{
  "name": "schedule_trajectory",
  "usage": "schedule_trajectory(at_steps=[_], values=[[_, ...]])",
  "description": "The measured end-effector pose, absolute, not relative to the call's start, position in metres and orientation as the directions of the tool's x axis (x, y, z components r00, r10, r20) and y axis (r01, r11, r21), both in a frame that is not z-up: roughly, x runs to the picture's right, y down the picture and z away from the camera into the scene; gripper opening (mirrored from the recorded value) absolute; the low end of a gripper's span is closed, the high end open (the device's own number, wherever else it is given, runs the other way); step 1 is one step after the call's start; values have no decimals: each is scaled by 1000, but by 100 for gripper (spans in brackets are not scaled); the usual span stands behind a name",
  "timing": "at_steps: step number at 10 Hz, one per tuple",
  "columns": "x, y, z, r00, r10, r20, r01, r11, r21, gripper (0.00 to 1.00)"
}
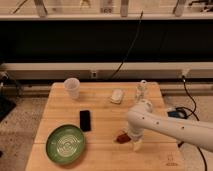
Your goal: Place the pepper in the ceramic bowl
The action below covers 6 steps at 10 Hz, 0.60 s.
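Note:
The pepper (121, 136) is small and dark red, and lies at the wooden table's front right part. My gripper (135, 143) hangs at the end of the white arm (165, 126), right beside the pepper on its right and seemingly touching it. The ceramic bowl (65, 144) is a wide green dish with paler rings, standing at the front left of the table, well to the left of the pepper and the gripper.
A black phone (85, 120) lies between the bowl and the pepper. A translucent white cup (72, 88) stands at the back left. A small white object (117, 95) and a small pale item (142, 90) are at the back right. The table (105, 107) ends close to the right of the gripper.

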<state>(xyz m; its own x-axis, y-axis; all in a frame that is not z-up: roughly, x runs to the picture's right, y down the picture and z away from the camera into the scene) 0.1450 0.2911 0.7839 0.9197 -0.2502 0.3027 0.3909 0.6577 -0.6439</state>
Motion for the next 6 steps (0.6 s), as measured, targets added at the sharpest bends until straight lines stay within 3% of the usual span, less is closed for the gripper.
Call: schedule_trajectory(at_steps=[2,6], values=[[147,292,781,919,-252,302,392,654,-647,65],[148,291,779,920,-251,301,390,653,-649,29]])
